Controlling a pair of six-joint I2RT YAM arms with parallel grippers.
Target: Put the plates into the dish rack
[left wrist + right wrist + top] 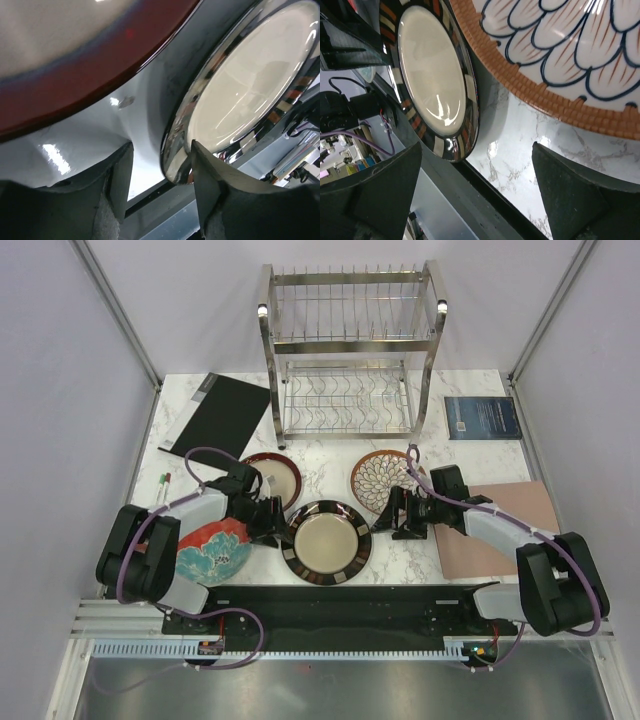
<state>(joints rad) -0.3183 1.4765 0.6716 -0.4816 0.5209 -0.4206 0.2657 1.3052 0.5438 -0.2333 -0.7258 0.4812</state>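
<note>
Showing white print too small to read, a dark blue rectangular booklet (482,418) lies at two o'clock. The left gripper (272,523) is partly open around the nine o'clock rim of the round black-checked, beige-centred plate (327,540), which lies flat at six o'clock. The right gripper (385,512) gapes wide at its three o'clock edge, holding nothing. The tall steel wire dish rack (350,350) stands at twelve.

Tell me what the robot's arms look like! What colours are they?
The left arm and right arm both have chunky black joints joined by pale grey tubes. Purple cables loop along each. The left gripper and right gripper are black, with dark wedge-shaped fingers.
</note>
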